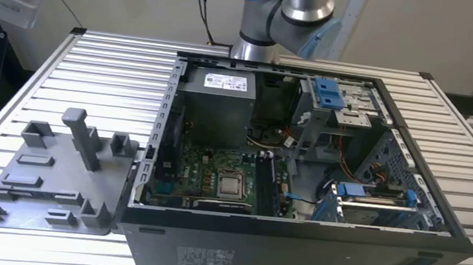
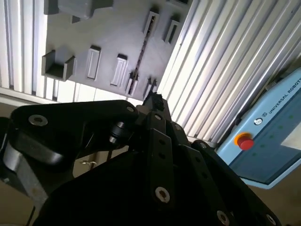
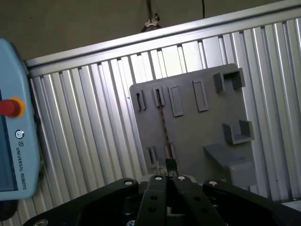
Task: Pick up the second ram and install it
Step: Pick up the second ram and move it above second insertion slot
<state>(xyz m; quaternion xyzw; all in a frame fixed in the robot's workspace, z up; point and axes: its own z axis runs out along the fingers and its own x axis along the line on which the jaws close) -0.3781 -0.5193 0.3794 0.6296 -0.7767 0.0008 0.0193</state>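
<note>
tray [image 1: 40, 185]: grey, sat on the ribbed table [image 1: 95, 60] at the exterior view's left.
second ram [image 3: 163, 125] [image 2: 141, 52]: dark slim bar, edge-on in the tray between slot pairs, in both wrist views.
hand [image 3: 170, 165] [image 2: 153, 100]: over the tray, near the ram's end; fingertips together, gripping nothing.
computer case [image 1: 302, 178]: open, at the exterior view's right.

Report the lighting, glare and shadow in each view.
Exterior view: even light, the computer case interior shadowed. Second wrist view: the gripper is a dark silhouette, table slats beside the tray glare white. First wrist view: the tray evenly lit, second ram a thin dark line.
</note>
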